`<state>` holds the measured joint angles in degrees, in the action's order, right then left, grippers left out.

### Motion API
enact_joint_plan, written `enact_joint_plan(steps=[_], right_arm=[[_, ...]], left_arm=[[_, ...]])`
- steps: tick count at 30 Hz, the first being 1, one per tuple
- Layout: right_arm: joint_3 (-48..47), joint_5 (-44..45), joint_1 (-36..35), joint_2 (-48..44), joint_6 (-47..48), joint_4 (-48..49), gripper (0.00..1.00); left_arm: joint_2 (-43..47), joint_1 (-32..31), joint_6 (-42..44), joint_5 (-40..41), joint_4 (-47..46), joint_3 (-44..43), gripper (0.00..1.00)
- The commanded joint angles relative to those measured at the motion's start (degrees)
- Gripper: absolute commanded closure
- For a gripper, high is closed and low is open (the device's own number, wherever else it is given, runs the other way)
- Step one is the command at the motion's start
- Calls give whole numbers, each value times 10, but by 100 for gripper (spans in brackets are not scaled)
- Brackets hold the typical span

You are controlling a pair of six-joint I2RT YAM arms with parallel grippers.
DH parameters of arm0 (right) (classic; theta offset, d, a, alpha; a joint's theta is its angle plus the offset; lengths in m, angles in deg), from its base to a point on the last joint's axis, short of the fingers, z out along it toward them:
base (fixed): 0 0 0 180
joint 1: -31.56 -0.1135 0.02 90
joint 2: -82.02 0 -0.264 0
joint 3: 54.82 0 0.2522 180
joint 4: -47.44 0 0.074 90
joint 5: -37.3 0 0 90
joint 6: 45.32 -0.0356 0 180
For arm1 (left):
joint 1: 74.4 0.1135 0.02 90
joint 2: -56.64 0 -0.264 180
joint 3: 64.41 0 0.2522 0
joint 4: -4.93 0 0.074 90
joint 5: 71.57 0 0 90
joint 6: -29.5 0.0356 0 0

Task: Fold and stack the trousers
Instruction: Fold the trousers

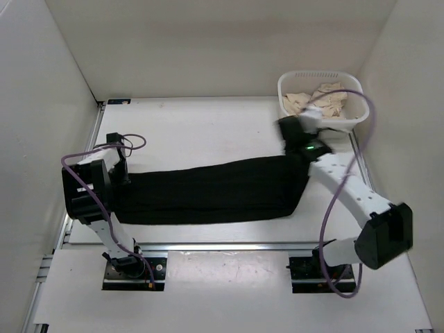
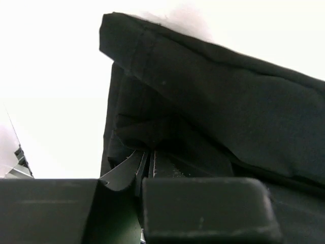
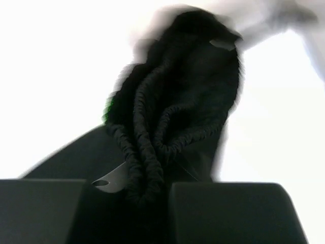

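The black trousers (image 1: 208, 191) lie stretched across the table, legs together, hems at the left, waist at the right. My left gripper (image 1: 125, 173) is shut on the hem end; in the left wrist view the cuff (image 2: 203, 101) hangs over the closed fingers (image 2: 127, 170). My right gripper (image 1: 295, 139) is shut on the gathered elastic waistband (image 3: 152, 147) and holds that end lifted off the table. The waist end is blurred in the right wrist view.
A white basket (image 1: 295, 82) with beige cloth inside stands at the back right, just behind my right gripper. White walls close the table at left, back and right. A metal rail (image 1: 229, 245) runs along the near edge.
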<state>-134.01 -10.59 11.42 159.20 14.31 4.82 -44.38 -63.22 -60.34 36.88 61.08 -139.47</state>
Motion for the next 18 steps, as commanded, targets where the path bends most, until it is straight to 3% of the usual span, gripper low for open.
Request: enact_joint_plan(steps=[1, 2, 4, 7, 11, 18], right_arm=[[-39, 179, -216, 70, -122, -152, 100], [-91, 191, -294, 101, -163, -185, 100], [-148, 202, -372, 196, -254, -260, 100], [-260, 197, -431, 310, -260, -280, 100], [-363, 174, -475, 396, -207, -273, 100], [-354, 85, -495, 414, -125, -202, 100]], left_arm=[[-9, -1, -2, 24, 7, -36, 86], [-15, -1, -2, 24, 12, -50, 86], [-20, -8, -2, 24, 20, -63, 86], [-26, -13, -2, 24, 26, -71, 86], [-26, -25, -2, 29, 31, -77, 86], [-21, -30, -2, 29, 31, -77, 86]])
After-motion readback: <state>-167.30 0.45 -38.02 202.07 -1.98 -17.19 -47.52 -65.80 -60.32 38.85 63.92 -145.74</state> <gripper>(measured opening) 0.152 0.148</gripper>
